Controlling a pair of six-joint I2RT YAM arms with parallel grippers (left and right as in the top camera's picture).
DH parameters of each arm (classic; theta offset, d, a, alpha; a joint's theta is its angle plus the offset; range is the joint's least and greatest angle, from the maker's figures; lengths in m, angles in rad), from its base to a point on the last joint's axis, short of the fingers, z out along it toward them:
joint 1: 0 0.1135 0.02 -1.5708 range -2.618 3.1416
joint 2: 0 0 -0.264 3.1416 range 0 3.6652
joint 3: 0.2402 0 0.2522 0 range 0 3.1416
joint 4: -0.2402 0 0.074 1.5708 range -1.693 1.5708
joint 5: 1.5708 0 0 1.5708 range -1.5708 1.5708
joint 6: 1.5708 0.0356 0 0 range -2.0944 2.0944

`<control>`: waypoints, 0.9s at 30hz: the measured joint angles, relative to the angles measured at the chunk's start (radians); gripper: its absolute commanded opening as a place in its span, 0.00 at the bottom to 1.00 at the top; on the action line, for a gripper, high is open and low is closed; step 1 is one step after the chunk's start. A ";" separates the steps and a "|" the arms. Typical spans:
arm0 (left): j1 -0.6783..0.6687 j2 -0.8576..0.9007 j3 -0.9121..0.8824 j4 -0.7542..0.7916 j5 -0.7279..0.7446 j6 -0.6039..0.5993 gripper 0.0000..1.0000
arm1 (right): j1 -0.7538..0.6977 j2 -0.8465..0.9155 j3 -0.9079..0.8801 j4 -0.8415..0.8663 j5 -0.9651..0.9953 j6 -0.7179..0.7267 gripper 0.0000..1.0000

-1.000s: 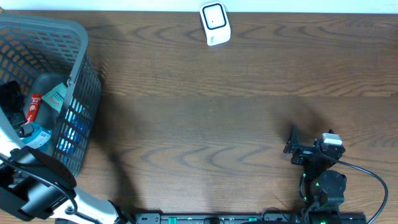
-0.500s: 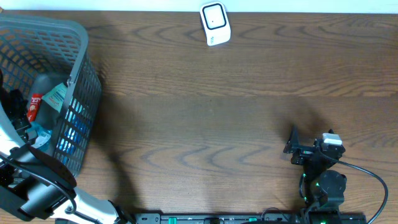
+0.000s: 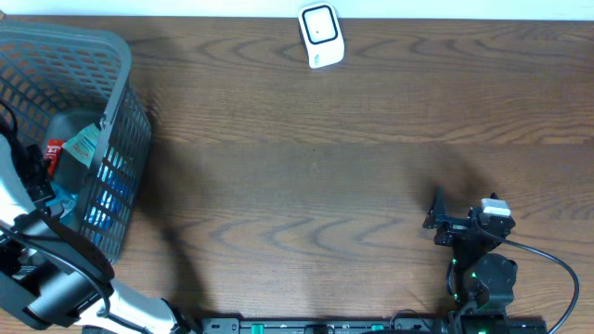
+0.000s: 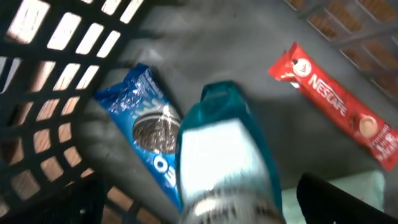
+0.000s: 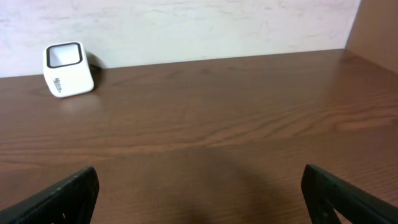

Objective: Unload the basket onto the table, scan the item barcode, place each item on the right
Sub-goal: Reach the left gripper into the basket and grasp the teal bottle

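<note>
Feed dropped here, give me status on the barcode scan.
Left gripper open, inside basket over teal bottle, nothing held. Right gripper open, empty. Oreo pack, Nescafe stick beside bottle. Scanner unobstructed.

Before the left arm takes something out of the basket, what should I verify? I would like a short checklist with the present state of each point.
1. Left hand open: ok.
2. Teal bottle centred under that hand, inside the basket: ok.
3. Bottle free of neighbours: not ok, the blue cookie packet lies close beside it; the red coffee stick is apart.
4. Barcode on the bottle found: cannot tell, the picture is blurred.
5. Scanner in sight, nothing covering it: ok.
6. Right hand open, holding nothing: ok.
</note>
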 measured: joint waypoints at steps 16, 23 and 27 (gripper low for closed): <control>0.000 0.000 -0.056 0.063 -0.122 -0.014 0.55 | 0.000 0.000 0.000 0.000 0.000 0.000 0.99; 0.000 0.012 -0.056 0.067 -0.150 0.012 0.39 | 0.000 0.000 0.000 0.000 0.000 0.000 0.99; 0.000 0.017 -0.055 0.065 -0.157 0.017 0.33 | 0.000 0.000 0.000 0.000 0.000 0.000 0.99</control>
